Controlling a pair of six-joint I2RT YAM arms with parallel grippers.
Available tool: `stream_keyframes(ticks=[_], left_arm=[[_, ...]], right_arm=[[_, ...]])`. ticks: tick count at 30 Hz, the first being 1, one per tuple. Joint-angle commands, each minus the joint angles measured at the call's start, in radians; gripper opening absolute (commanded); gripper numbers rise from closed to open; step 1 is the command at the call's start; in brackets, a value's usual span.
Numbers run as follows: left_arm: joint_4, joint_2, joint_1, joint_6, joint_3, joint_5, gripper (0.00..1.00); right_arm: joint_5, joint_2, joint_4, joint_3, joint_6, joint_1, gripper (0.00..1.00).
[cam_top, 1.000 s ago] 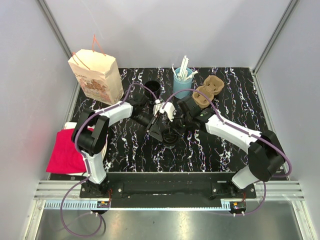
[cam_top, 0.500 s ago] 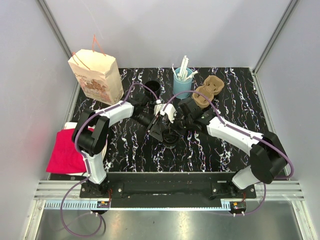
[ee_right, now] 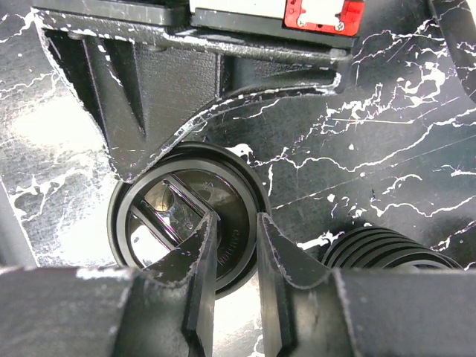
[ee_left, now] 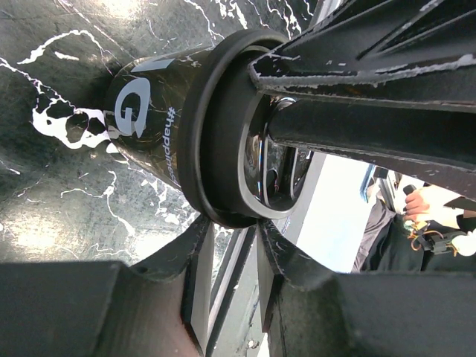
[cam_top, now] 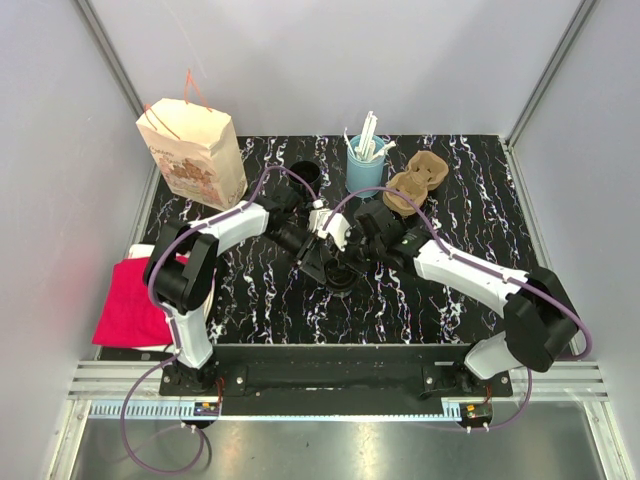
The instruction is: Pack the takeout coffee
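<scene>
The takeout coffee (cam_top: pixel 340 276), a black cup with a black lid, stands upright at the middle of the marbled table. Both grippers meet on it. My left gripper (cam_top: pixel 326 264) comes in from the left. In the left wrist view its nearly closed tips (ee_left: pixel 236 227) bracket the lid's edge (ee_left: pixel 216 126), one above and one below the rim. My right gripper (cam_top: pixel 352 262) comes from the right. In the right wrist view its narrow jaws (ee_right: pixel 236 219) straddle the lid's raised rim (ee_right: pixel 242 186). The left gripper's finger (ee_right: pixel 149 160) rests on the lid's far edge.
A paper bag (cam_top: pixel 192 152) stands at the back left, with a lidless black cup (cam_top: pixel 305 174) beside it. A light-blue cup of straws (cam_top: pixel 365 165) and a cardboard cup carrier (cam_top: pixel 415 185) stand at the back. A pink cloth (cam_top: pixel 135 305) lies at the left edge.
My right arm has shifted slightly to the right and nearer the front. Both grippers stay on the cup, which has not moved.
</scene>
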Motion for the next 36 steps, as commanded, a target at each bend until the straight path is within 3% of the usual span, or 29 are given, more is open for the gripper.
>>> stream_keyframes(ticks=[1, 18, 26, 36], left_arm=[[0.128, 0.072, -0.055, 0.099, -0.026, -0.333, 0.27], [0.003, -0.073, 0.003, 0.206, 0.104, -0.119, 0.61], [-0.033, -0.122, 0.043, 0.237, 0.130, -0.069, 0.64], [-0.069, -0.211, 0.118, 0.269, 0.161, -0.060, 0.82]], right_arm=[[0.103, 0.061, -0.098, -0.062, -0.034, 0.012, 0.19], [0.020, 0.036, -0.153, 0.032, -0.038, 0.012, 0.22], [0.000, 0.009, -0.173, 0.081, -0.041, 0.010, 0.30], [0.008, 0.004, -0.208, 0.164, -0.051, 0.010, 0.68]])
